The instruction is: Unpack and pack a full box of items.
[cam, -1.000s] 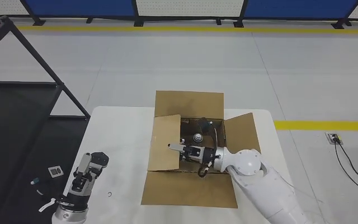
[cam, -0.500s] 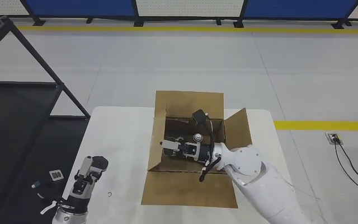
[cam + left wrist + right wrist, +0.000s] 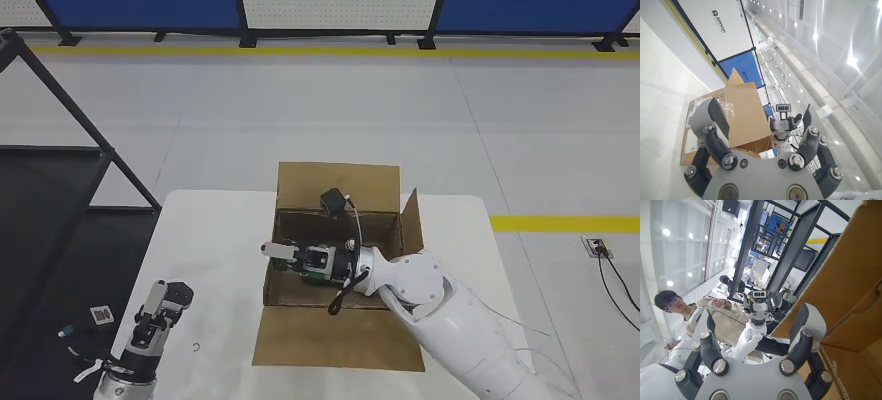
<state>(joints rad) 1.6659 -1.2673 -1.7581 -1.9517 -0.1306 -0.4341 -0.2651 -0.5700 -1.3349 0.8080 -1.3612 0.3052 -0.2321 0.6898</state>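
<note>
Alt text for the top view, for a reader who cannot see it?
An open cardboard box sits on a white table, and the right gripper, open, is over the box's left wall. The left gripper, open, is by the table's near left corner, apart from the box.

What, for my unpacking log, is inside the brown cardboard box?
Inside the brown cardboard box a shadowed inner wall shows; the white right arm and right gripper cover much of the rest, with something green partly showing beneath the gripper.

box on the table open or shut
Open. The box has its far flap and near flap spread outward, a side flap upright, and the inside showing.
</note>
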